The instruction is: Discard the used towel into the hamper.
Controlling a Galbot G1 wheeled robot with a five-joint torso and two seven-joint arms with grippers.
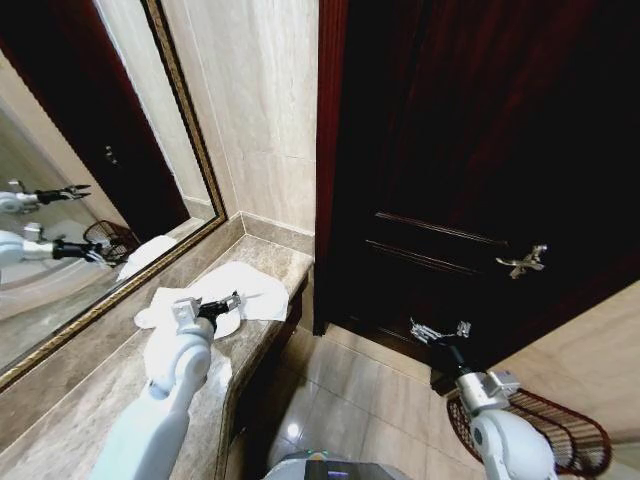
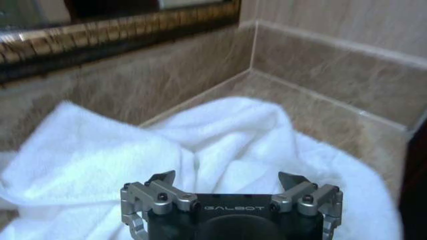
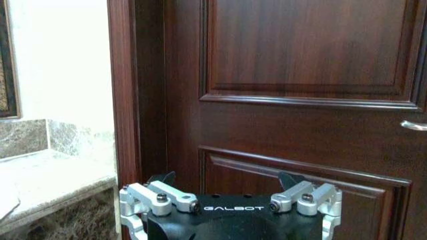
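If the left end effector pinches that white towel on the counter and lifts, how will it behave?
The towel lies in soft rumpled folds, so it will probably sag and trail rather than lift flat. It looks like thick terry, so likely grippy, not slippery. It is spread across the counter beneath the open left end effector, so a loose edge may drag along the stone.

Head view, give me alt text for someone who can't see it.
The left gripper hangs open over a crumpled white towel at the far end of a marble counter beside a framed mirror. The right gripper is held out, jaws apart, toward a dark wooden door, above the reddish-brown hamper on the tiled floor.
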